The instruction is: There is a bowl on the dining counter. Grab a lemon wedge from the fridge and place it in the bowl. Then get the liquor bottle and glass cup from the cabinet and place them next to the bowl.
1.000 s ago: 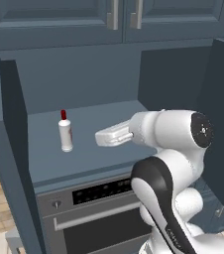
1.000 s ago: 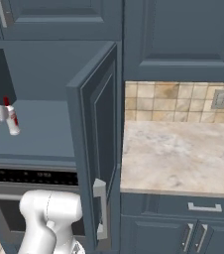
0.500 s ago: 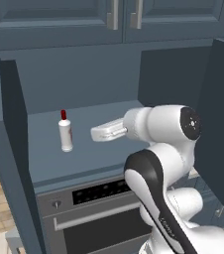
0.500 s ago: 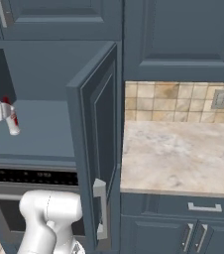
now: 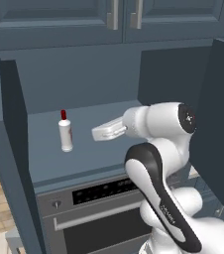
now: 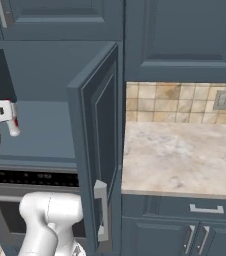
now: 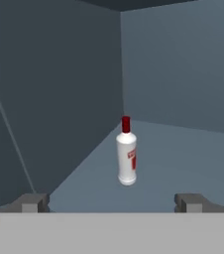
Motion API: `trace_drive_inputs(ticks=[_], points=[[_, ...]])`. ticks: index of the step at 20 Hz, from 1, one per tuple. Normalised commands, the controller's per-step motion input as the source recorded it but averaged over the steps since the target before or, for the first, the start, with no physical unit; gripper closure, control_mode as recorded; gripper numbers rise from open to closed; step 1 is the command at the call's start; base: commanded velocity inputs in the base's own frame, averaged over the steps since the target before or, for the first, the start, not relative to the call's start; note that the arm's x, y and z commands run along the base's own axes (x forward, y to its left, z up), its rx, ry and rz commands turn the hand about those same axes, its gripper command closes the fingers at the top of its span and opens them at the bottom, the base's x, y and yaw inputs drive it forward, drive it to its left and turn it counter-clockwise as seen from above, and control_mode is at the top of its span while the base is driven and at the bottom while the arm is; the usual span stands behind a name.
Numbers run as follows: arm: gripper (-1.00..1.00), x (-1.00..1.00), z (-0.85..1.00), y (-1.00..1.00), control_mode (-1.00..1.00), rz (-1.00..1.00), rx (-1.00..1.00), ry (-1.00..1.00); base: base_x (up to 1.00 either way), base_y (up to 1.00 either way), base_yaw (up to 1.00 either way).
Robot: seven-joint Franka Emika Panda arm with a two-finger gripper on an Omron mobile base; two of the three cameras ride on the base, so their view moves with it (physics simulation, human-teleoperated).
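Liquor bottle (image 7: 127,152) stands upright on cabinet shelf (image 5: 89,154), jaws spread wide, apart.

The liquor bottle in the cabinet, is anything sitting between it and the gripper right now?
Nothing visible. The open gripper faces the upright liquor bottle across bare cabinet shelf, with the bottle lined up between its fingertips in the hand view.
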Motion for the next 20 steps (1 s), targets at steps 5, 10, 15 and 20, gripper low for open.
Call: trace_drive_inputs(ticks=[5,10,15,20], points=[[-1.0,0.13,-0.22,-0.01,-1.0,0.09,0.0,-0.09,0.0,0.0,0.0],[-1.0,0.13,-0.17,0.0,-1.0,0.05,0.0,-0.11,0.0,0.0,0.0],[-1.0,0.17,-0.11,0.0,-1.0,0.02,0.0,-0.07,0.0,0.0,0.0],[-1.0,0.26,-0.07,0.0,-1.0,0.0,0.0,-0.06,0.0,0.0,0.0]])
